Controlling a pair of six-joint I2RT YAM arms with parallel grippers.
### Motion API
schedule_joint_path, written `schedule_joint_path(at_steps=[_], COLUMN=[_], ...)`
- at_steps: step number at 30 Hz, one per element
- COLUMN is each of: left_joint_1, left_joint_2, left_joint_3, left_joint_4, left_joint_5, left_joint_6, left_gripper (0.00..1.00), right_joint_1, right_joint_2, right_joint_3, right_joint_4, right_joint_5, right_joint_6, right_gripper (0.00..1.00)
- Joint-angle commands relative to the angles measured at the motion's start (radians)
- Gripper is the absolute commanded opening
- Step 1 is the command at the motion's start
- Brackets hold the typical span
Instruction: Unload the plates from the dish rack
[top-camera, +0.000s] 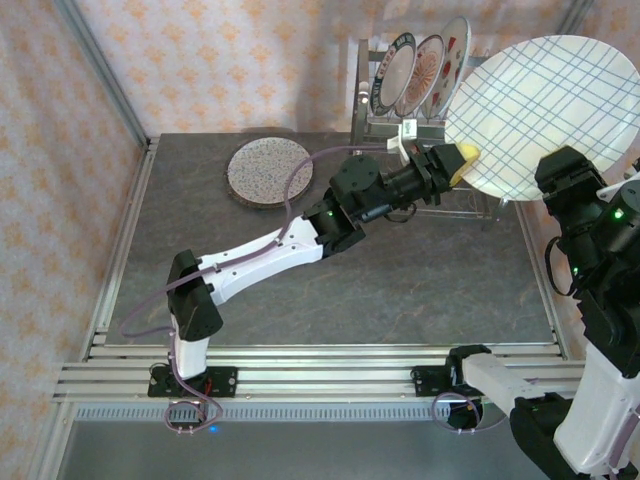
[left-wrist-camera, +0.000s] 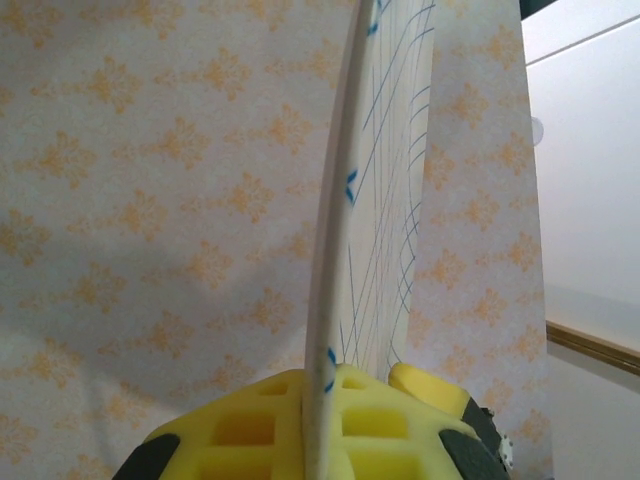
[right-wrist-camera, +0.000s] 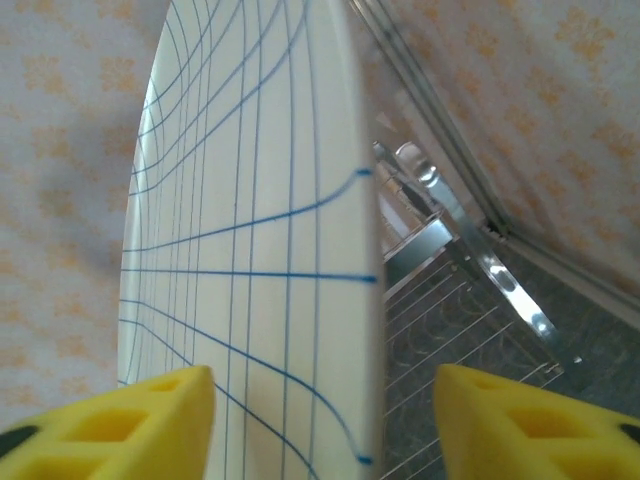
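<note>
Speckled plate (top-camera: 270, 170) on the table (top-camera: 450, 270), plaid plate (top-camera: 550, 100) pinched in my left hand (top-camera: 458, 160), right hand (right-wrist-camera: 325, 375) open astride its rim, three plates (top-camera: 425, 72) left in the dish rack (top-camera: 358, 95).

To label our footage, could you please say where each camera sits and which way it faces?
Top external: above and behind, looking down on the table; both arms show.
Left wrist: looks along left fingers clamping the plaid plate edge-on.
Right wrist: looks between open right fingers straddling its rim.
Shared: all see that plate.
</note>
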Motion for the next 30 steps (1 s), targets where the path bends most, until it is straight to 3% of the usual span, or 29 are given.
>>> schedule_joint_path(at_steps=[1, 9, 13, 20, 22, 30], left_joint_1=[0.025, 0.129, 0.213, 0.404, 0.464, 0.721], left_joint_2=[-0.087, -0.202, -0.264, -0.379, -0.411, -0.51], left_joint_3=[-0.009, -0.109, -0.168, -0.272, -0.31, -0.467], left_joint_4=[0.056, 0.007, 0.004, -0.015, -0.008, 0.001], left_joint_5=[0.023, 0.041, 0.051, 0.086, 0.093, 0.128], left_joint_6=[0.06, 0.095, 0.093, 0.077, 0.062, 0.034], left_gripper=[0.0, 0.0, 0.0, 0.0, 0.0, 0.0], right_joint_1=[0.002, 0.001, 0.001, 0.007, 0.022, 0.311], right_joint_2=[0.003, 0.053, 0.067, 0.106, 0.125, 0.234], right_joint_3=[0.034, 0.06, 0.038, -0.015, -0.018, -0.014], right_joint_4=[0.035, 0.159, 0.21, 0.286, 0.298, 0.326], right_joint_5=[-0.086, -0.479, -0.594, -0.652, -0.656, -0.439], right_joint_6=[-0.041, -0.077, -0.099, -0.144, -0.162, -0.329], right_gripper=[0.68, 0.82, 0.85, 0.88, 0.93, 0.98])
